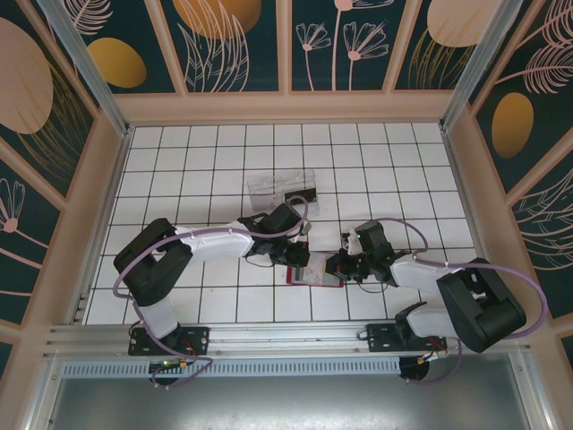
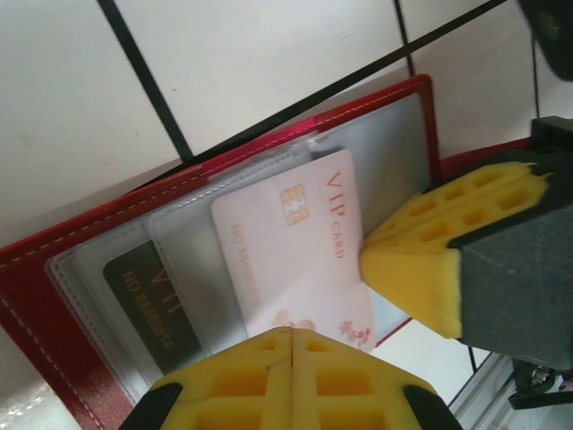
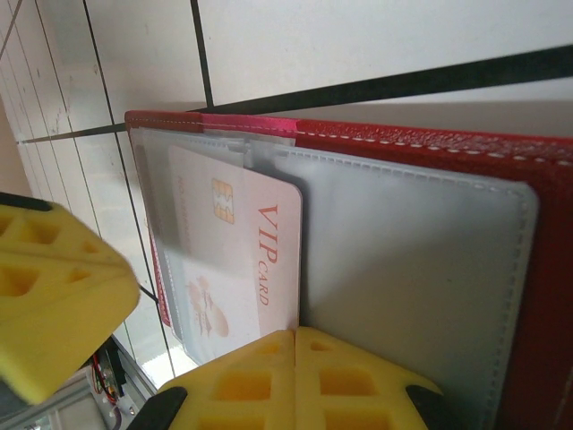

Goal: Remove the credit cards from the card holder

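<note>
The red card holder lies open on the tiled floor between both arms. In the left wrist view its red cover frames clear sleeves. A pale pink credit card marked VIP lies on the sleeves, and a dark credit card sits inside a sleeve to its left. My left gripper is shut, its tip at the pink card's lower edge. My right gripper is shut too, its tip resting where the pink card meets the grey inner panel. Both grippers meet over the holder.
A clear plastic compartment tray stands on the tiles just behind the left arm's wrist. Patterned walls enclose the floor on three sides. A metal rail runs along the near edge by the arm bases.
</note>
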Controlling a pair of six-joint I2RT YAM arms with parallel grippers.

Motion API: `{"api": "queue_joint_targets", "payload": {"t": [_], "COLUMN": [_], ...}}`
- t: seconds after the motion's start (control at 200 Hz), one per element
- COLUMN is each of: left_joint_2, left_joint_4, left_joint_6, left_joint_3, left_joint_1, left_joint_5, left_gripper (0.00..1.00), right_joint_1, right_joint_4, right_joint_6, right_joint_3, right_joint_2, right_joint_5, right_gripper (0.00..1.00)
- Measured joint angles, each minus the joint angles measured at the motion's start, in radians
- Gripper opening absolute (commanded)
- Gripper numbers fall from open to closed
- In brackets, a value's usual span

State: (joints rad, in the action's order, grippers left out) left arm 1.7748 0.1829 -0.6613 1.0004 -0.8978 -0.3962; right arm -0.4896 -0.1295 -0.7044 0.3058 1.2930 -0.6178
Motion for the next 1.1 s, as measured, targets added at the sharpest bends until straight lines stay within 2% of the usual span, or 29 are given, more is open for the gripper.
{"api": "queue_joint_targets", "payload": {"t": [0.25,0.465,0.515,0.831,1.101], "left_joint_2": [0.016,0.035,0.035,0.035,0.035], "left_joint_4": [0.002,0.008,0.008,0.008,0.008], "left_joint_6": [0.001,0.005,0.005,0.006,0.013], "left_joint_3": [-0.008,-0.008,-0.008,-0.008,-0.008], "left_joint_1": [0.0,0.0,0.0,0.0,0.0], "left_joint_5": [0.015,0.031,0.031,0.033,0.034], "left_gripper": [0.0,0.0,0.0,0.0,0.0], "right_joint_1": [0.0,0.0,0.0,0.0,0.001], "right_joint_4": [0.0,-0.006,-0.014,-0.077,-0.14], "right_joint_6": [0.0,-0.004,-0.004,-0.021,-0.042], "right_joint_3": [0.0,0.0,0.0,0.0,-0.011], "right_joint_2": [0.0,-0.001,-0.001,0.023,0.06], "right_joint_5": [0.0,-0.009,-0.016,-0.025,-0.046], "right_gripper": [0.06,0.22,0.23,0.23,0.14]}}
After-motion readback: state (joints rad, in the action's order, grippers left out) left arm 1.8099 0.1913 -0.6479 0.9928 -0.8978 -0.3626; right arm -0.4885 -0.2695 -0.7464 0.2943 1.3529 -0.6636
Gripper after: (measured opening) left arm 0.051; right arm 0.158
